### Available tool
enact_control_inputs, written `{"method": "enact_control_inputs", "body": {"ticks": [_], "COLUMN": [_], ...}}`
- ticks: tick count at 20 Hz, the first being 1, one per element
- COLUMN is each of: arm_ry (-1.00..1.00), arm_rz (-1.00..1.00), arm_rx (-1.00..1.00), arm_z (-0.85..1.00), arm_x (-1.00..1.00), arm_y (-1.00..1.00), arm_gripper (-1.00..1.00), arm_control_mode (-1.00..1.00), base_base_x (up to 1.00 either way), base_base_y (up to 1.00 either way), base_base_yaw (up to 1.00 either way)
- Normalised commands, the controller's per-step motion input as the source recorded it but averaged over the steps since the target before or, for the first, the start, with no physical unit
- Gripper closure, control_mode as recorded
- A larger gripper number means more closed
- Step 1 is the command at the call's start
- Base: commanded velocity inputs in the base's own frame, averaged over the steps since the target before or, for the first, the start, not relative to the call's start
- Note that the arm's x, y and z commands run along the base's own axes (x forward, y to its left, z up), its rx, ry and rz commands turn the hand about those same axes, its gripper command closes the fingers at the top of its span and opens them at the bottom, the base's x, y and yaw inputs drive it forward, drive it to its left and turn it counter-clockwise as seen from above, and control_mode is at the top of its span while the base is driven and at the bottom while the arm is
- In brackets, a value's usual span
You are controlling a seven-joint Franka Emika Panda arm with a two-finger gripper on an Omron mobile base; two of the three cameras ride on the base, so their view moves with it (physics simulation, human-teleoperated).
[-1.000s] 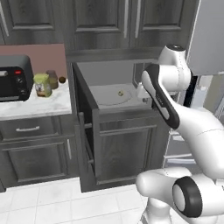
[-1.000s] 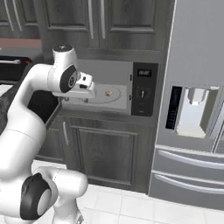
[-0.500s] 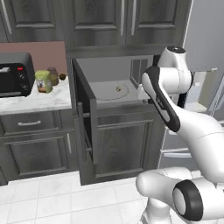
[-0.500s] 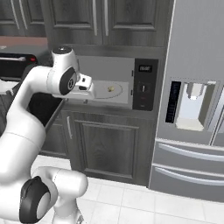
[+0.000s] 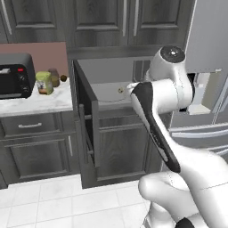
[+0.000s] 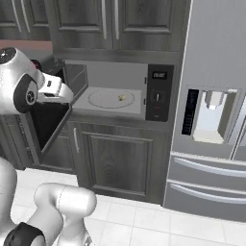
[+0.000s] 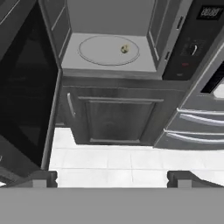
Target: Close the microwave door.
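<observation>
Your task reads as not yet started: the microwave, centre-left of the right base view, stands with its cavity exposed. The microwave door is swung fully out at the left of the hand view, untouched. Inside, the turntable carries one small yellowish item. The gripper has its jaws spread wide, holding nothing.
</observation>
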Motion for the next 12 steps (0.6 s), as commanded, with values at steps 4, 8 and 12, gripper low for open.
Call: {"method": "enact_control_inputs", "body": {"ticks": [4,8,12], "arm_ry": [-0.33,-0.18,-0.19], "arm_rz": [-0.3,-0.36,-0.38], "arm_rx": [-0.1,-0.06,-0.06], "arm_z": [0.27,0.0,0.0], "arm_x": [-0.93,-0.73,-0.45], "arm_y": [1.0,1.0,1.0], "arm_gripper": [-1.0,-1.0,-1.0], "arm_control_mode": [-1.0,-1.0,-1.0], "base_base_x": [0.0,0.0,0.0], "base_base_y": [0.0,0.0,0.0], "base_base_yaw": [0.0,0.0,0.0]}}
